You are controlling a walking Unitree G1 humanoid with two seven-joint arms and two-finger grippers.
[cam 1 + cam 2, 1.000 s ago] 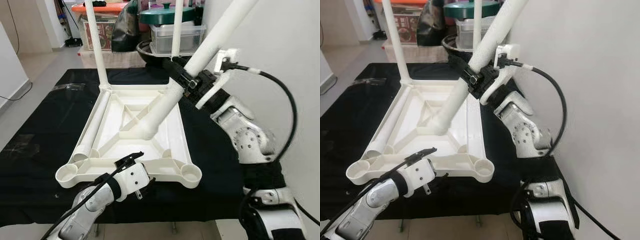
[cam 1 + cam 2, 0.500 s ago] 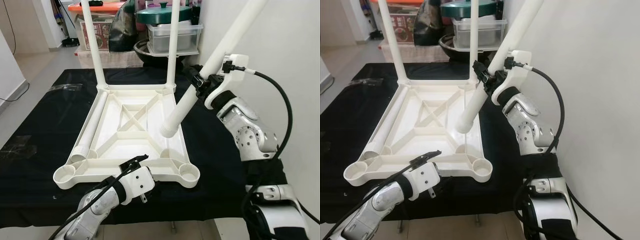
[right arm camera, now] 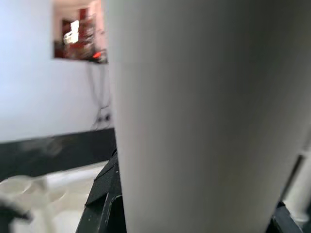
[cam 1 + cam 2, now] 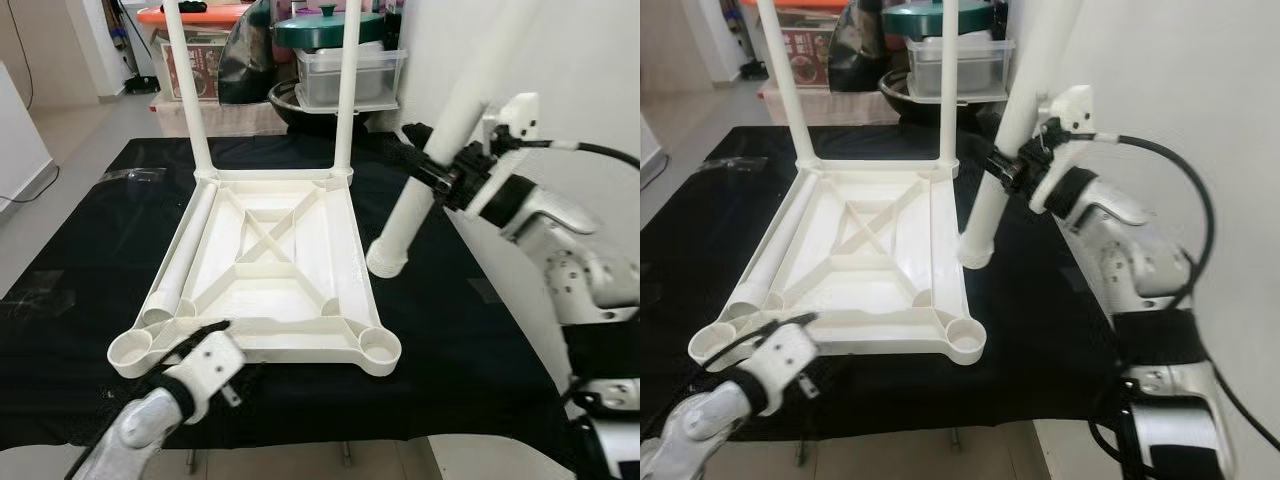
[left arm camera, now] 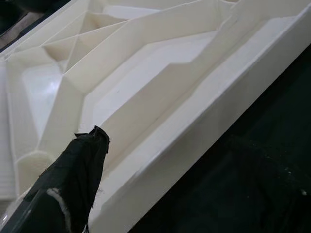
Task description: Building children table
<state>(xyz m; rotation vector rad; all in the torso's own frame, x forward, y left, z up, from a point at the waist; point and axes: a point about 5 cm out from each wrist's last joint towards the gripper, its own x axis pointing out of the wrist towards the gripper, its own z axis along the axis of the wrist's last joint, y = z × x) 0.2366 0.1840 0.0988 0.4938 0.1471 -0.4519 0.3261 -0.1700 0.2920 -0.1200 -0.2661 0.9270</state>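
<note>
White plastic table frame (image 4: 270, 260) lies upside down on black-covered tabletop (image 4: 90, 240), centre of scene. Two legs (image 4: 346, 90) seated upright in its 12 o'clock corner sockets; a third leg (image 4: 185, 255) lies along the 9 o'clock rail. Right end effector (image 4: 440, 175) at 2 o'clock, clamped around fourth leg (image 4: 440, 150), tilted, lower end hanging off the frame's 3 o'clock edge above the cloth. Left end effector (image 4: 205, 340) at 7 o'clock by the near rail; finger spread cannot be told. Storage bins (image 4: 340, 60) behind.
</note>
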